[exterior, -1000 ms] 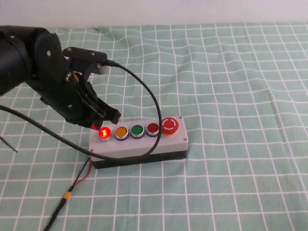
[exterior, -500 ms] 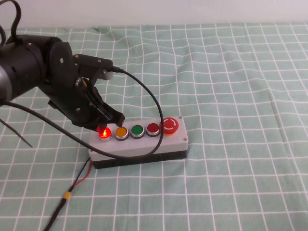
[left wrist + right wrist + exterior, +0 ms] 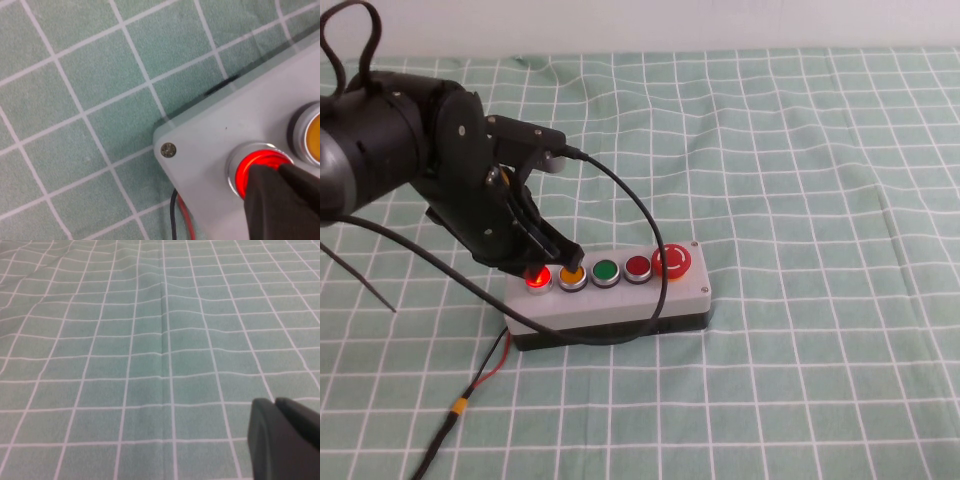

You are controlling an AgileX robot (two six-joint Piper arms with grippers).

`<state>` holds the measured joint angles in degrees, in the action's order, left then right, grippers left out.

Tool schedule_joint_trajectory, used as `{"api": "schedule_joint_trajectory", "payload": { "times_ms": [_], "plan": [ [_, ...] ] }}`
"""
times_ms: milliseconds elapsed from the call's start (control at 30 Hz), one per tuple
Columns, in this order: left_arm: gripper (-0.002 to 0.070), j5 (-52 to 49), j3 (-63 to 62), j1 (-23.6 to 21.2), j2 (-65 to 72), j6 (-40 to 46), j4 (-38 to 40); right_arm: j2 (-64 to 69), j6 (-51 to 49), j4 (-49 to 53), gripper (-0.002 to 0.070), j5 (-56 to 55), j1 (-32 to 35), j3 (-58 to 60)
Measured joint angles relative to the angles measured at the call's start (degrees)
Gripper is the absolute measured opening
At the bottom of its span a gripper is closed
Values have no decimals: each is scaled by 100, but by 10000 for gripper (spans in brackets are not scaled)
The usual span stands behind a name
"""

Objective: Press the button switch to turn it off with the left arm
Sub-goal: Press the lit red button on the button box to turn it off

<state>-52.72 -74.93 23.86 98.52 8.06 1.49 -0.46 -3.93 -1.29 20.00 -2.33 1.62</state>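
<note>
Underneath, a slightly rumpled green tablecloth with a white grid runs back to a pale wall. Left of centre sits the grey switch box with 5 buttons in a row. The left gripper, fingers pinched together, has its tip on the glowing red button at the box's left end. The right gripper, fingers likewise together, hangs over bare cloth.

Red button half hidden beneath left gripper; right gripper edge-cropped.
</note>
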Motion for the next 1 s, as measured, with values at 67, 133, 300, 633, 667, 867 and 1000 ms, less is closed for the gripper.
{"api": "schedule_joint_trajectory", "payload": {
  "times_ms": [67, 133, 300, 633, 667, 867, 1000],
  "plan": [
    [-2, 0, 0, 38, 10, -23, -61, 0, 0, 0, -18, 0, 0, 0],
    [-2, -43, -23, 40, 51, -38, -87, 0, 0, 0, -18, 0, 0, 0],
    [-2, -154, -116, 50, 212, -38, -100, 0, 0, 0, -18, 0, 0, 0],
    [-2, -333, -292, 50, -116, -55, -100, 0, 0, 0, -18, 0, 0, 0],
    [-2, -345, -331, 50, -257, -55, -100, 0, 0, 0, -18, 0, 0, 0],
    [-2, -136, -528, 62, -1464, -55, -90, 0, 0, 0, -18, 0, 0, 0],
    [-2, -139, -455, 62, -2179, -55, -80, 0, 0, 0, -18, 0, 0, 0]
  ]
}}
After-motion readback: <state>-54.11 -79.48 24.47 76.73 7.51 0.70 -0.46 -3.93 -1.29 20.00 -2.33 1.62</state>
